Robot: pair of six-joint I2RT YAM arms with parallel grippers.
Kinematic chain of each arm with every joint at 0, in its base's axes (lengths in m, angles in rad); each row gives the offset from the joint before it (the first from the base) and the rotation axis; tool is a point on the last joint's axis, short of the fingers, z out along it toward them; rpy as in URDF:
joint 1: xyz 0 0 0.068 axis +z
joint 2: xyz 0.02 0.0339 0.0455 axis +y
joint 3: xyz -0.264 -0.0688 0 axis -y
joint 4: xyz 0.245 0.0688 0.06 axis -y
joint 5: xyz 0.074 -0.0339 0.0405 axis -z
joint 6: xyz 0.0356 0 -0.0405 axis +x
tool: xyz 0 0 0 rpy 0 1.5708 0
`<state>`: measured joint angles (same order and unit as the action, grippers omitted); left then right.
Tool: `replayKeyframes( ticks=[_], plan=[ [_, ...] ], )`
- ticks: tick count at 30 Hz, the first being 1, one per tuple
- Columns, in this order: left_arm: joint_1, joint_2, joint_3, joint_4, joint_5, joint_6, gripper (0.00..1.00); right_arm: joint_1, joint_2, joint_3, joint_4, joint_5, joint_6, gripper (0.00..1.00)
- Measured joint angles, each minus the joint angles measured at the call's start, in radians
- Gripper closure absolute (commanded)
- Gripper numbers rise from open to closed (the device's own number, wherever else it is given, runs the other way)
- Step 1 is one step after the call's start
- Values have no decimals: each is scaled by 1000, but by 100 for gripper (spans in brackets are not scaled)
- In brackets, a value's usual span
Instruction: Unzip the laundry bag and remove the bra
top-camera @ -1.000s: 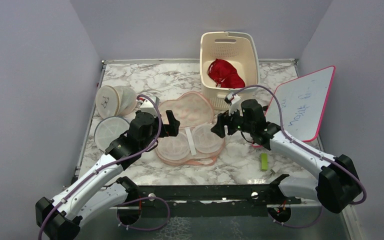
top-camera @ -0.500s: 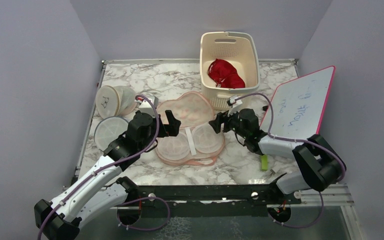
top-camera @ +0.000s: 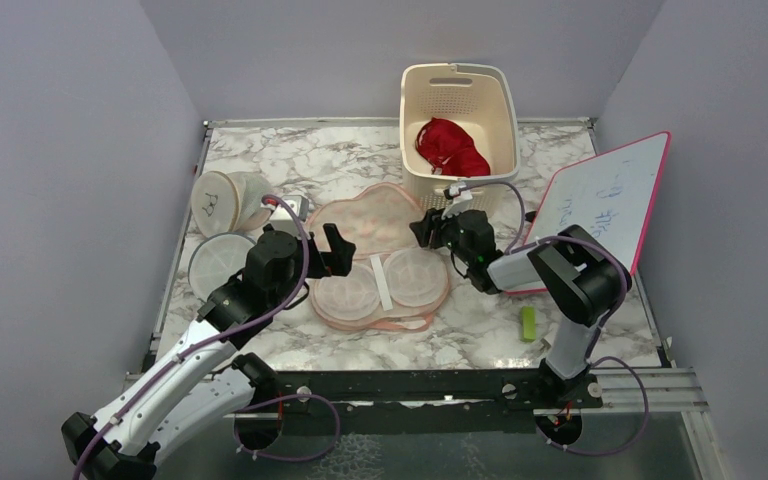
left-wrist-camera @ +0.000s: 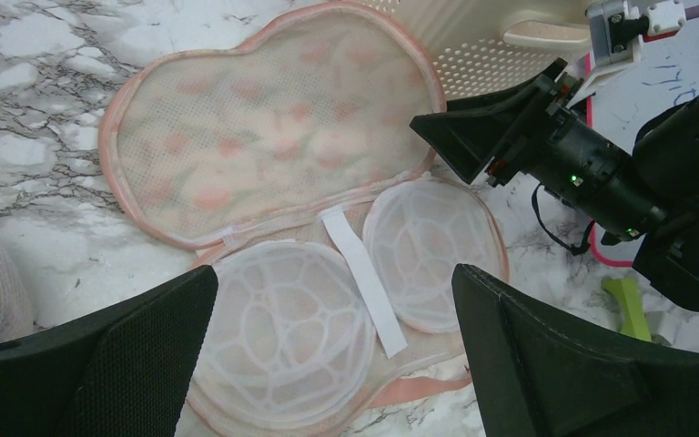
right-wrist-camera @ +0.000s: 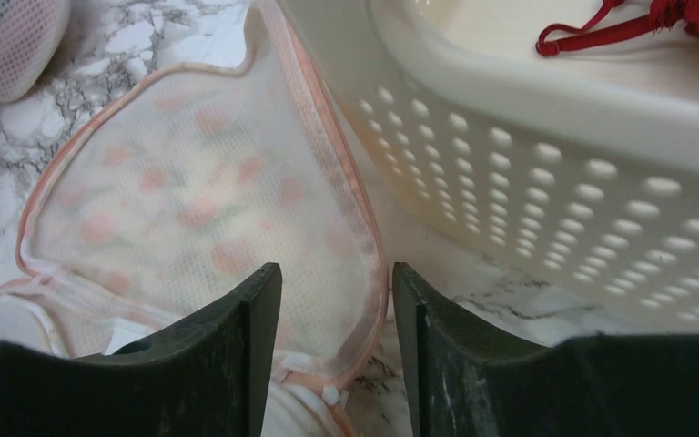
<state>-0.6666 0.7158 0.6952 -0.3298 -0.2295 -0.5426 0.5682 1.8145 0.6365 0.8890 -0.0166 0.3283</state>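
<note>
The peach laundry bag [top-camera: 375, 222] lies unzipped and spread flat, its carrot-print lid [left-wrist-camera: 273, 137] folded back and two white mesh cup forms [left-wrist-camera: 282, 328] exposed. The red bra [top-camera: 450, 147] sits in the cream basket [top-camera: 457, 72]; its strap [right-wrist-camera: 592, 32] shows in the right wrist view. My left gripper [left-wrist-camera: 335, 273] hovers wide open over the cup forms, holding nothing. My right gripper [right-wrist-camera: 337, 273] is partly open, its fingers straddling the lid's pink right rim [right-wrist-camera: 369, 264] beside the basket wall [right-wrist-camera: 528, 182], with a gap on both sides.
Two round white mesh cases [top-camera: 228, 200] [top-camera: 222, 262] lie at the left. A pink-framed whiteboard [top-camera: 605, 205] leans at the right, with a small green object [top-camera: 528, 323] near the front. A white strap [left-wrist-camera: 364, 269] crosses between the cups.
My right gripper has moved left and back to the lid's right rim by the basket, and its jaws have narrowed. The left gripper has hardly moved.
</note>
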Motion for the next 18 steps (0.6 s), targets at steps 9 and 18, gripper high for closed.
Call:
replayKeyframes(
  ticks=[9,18],
  plan=[
    [0,-3,0,-21,-4,16,1,1,65,56,13,0,-46,77],
    [0,175,105,-60,68,162,1,0,-3,10,38,-128,-250,99]
  ],
)
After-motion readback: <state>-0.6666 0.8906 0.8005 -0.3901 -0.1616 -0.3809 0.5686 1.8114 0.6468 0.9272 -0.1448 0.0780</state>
